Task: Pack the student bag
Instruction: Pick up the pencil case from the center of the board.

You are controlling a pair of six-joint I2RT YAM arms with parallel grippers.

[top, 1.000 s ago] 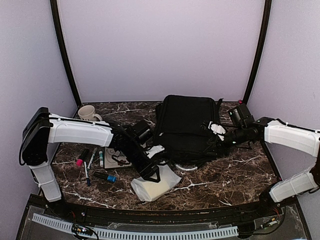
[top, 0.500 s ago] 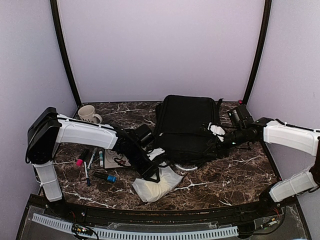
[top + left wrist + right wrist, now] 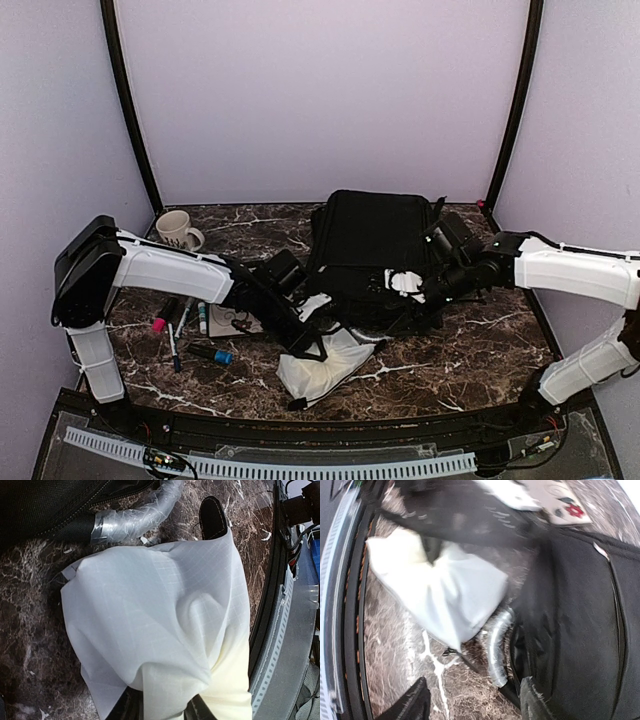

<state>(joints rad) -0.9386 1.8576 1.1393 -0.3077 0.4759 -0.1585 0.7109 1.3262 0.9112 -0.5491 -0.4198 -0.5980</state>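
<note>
Top external view: the backpack (image 3: pixel 372 245) lies flat at the back middle of the tabletop (image 3: pixel 470 350), with its near edge toward the arms. A handle loop (image 3: pixel 132 520) wrapped in clear plastic sticks out from that near edge onto the marble.

Left claw (image 3: pixel 308 346): it is low, just in front of the backpack's near left corner, on a white cloth (image 3: pixel 325 368). In the left wrist view the cloth is gathered into a bunch between the two fingers (image 3: pixel 200 711) at the bottom of the picture. I read this as the claw pinched on the cloth. The rest of the cloth spreads out over the marble and has a faint grid weave. A small black tab (image 3: pixel 212 516) shows at its far end, near the handle loop.

Right claw (image 3: pixel 398 286): it is over the near right part of the backpack. In the right wrist view the fingers stand apart with nothing between them. Marble and the handle loop show below the gap. One finger (image 3: pixel 536 702) is over the backpack's edge; I cannot tell whether it touches the fabric.

Left side of the tabletop: a mug (image 3: pixel 178 228) stands in the back corner. A pink-capped marker (image 3: pixel 159 323) and a blue-capped marker (image 3: pixel 213 354) lie nearer me. A pale card (image 3: pixel 560 500) lies partly under the left arm.
</note>
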